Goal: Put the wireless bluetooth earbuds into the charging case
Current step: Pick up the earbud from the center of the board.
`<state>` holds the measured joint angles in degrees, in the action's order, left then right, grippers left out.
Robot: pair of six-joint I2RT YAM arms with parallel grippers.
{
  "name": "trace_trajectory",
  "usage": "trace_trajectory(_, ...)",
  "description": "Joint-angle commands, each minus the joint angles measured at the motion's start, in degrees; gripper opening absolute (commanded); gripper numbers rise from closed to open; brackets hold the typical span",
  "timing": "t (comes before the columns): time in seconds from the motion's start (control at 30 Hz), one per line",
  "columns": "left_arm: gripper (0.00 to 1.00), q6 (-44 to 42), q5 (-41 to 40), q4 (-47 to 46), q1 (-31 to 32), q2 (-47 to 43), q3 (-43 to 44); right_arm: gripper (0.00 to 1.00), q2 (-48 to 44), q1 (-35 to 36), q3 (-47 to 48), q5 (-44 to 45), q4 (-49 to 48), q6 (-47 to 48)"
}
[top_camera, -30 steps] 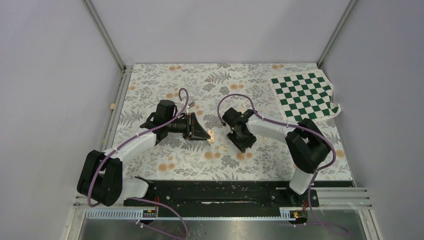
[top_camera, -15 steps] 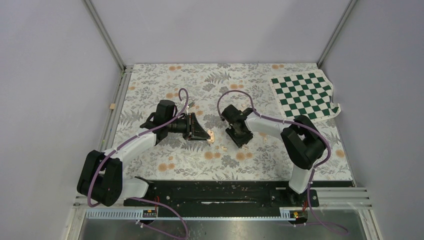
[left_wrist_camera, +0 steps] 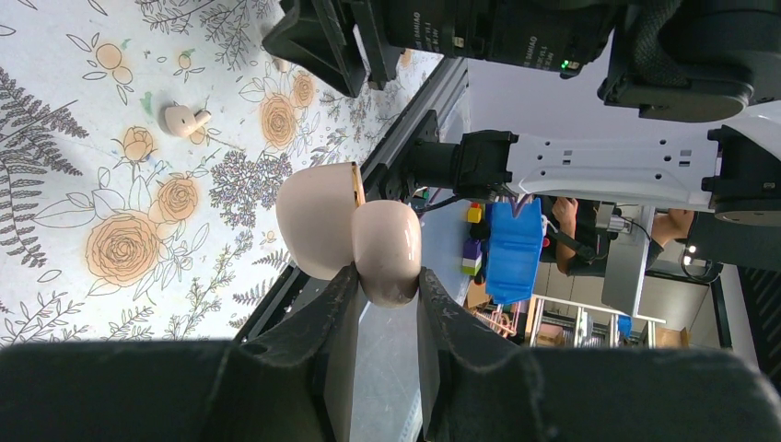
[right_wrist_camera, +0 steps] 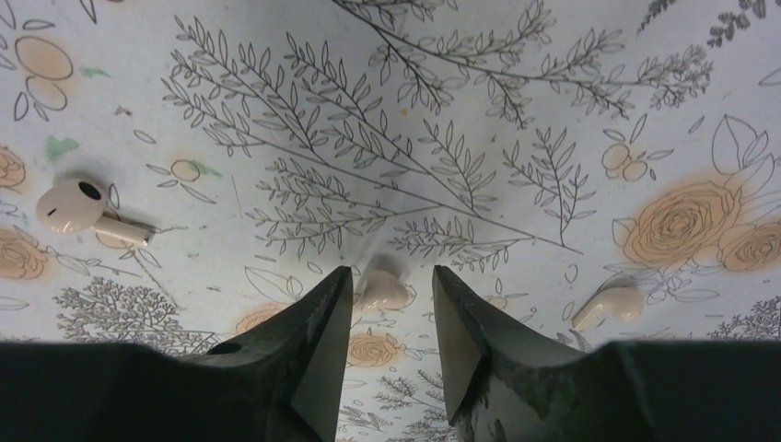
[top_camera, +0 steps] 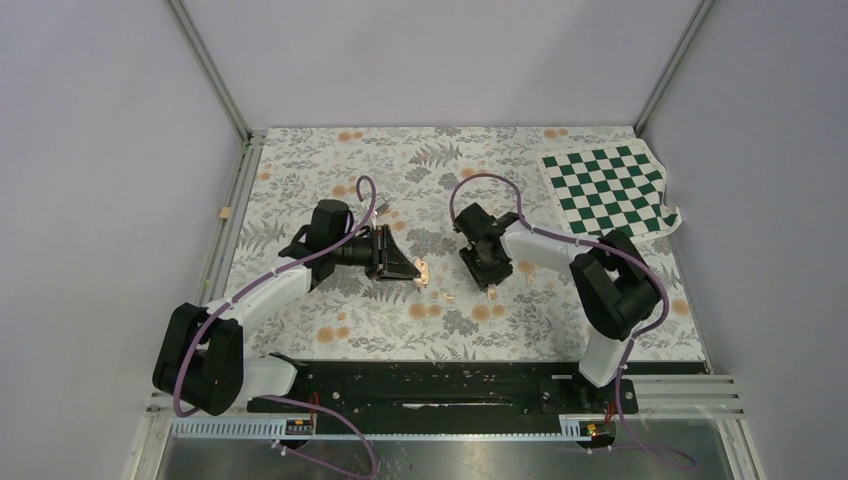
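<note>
My left gripper (left_wrist_camera: 387,293) is shut on the charging case (left_wrist_camera: 389,247), a pale peach shell held above the mat with its lid (left_wrist_camera: 316,221) hinged open to one side. In the top view the case (top_camera: 423,270) hangs at the left fingertips. My right gripper (right_wrist_camera: 391,276) points down at the mat, open, and a blurred earbud (right_wrist_camera: 379,293) lies between its tips close to the left finger. Two more earbuds lie loose, one to the left (right_wrist_camera: 78,207) and one to the right (right_wrist_camera: 608,304). From above, one bud (top_camera: 449,297) rests between the two grippers.
A floral mat (top_camera: 330,170) covers the table. A green-and-white checkered cloth (top_camera: 610,190) lies at the back right. A small tan block (top_camera: 225,212) sits on the left rail. Grey walls and metal posts close in the sides and back.
The right wrist has turned and shifted a little to the right, and its jaws have narrowed slightly. The left arm and the case have not moved.
</note>
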<state>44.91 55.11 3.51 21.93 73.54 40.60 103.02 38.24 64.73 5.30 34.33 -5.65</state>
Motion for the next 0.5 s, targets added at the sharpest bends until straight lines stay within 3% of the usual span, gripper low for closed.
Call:
trace_trajectory(0.0, 0.0, -0.4, 0.2, -2.0, -0.3, -1.5, 0.6, 0.47, -6.0, -0.2, -2.0, 0.1, -1.1, -4.4)
trace_trajectory(0.47, 0.0, -0.3, 0.8, -3.1, -0.3, -1.5, -0.5, 0.47, -13.0, -0.2, -9.9, 3.4, -8.3, -19.8)
